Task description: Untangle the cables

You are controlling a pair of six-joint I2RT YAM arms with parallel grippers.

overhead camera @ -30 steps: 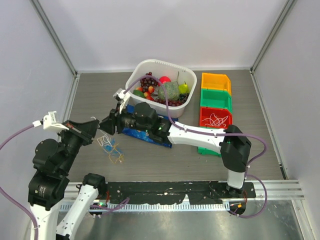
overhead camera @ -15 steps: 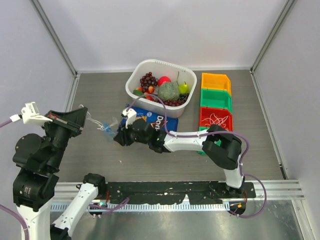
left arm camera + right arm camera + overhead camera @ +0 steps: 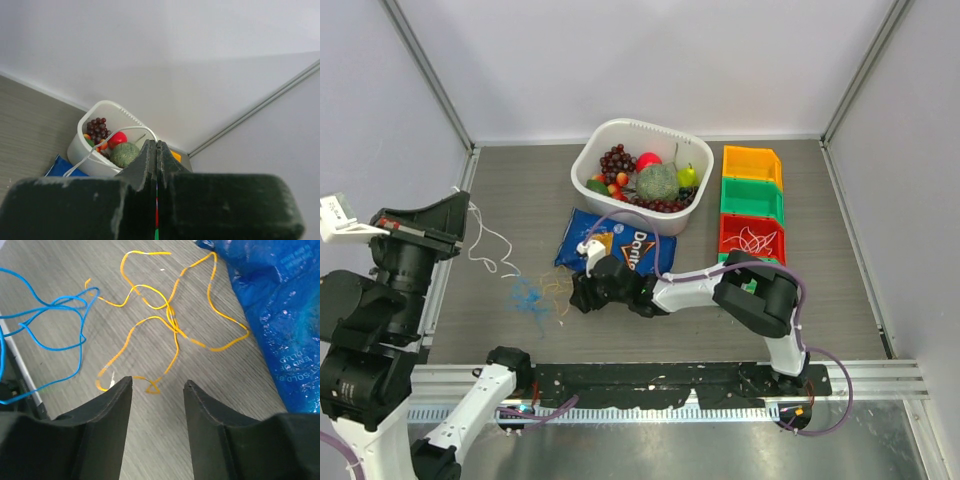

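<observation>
The table (image 3: 520, 190) is carrying a white fruit tub (image 3: 650, 123) at 12 o'clock and a blue chip bag (image 3: 620, 243) near its middle; neither is moving.

The left gripper (image 3: 460, 215) is now standing high at 9 o'clock, having swung up and outward over the last second; its fingers are pressed fully together on the white cable (image 3: 485, 240), which is trailing from the jaws down toward the other cables.

The right gripper (image 3: 578, 297) has dropped from beside the bag to the table at 6 o'clock of it; its fingers are standing roughly half apart and gripping nothing.

The cables, a single bunch a second ago, are spreading out; the blue cable (image 3: 527, 297) is lying at 7 o'clock of the bag, with the yellow cable (image 3: 557, 290) just beside it toward 3 o'clock; the right wrist view shows the yellow cable directly ahead of the open jaws.

The white cable looks nearly pulled free; blue and yellow appear barely crossed, so separating them is probably next.
</observation>
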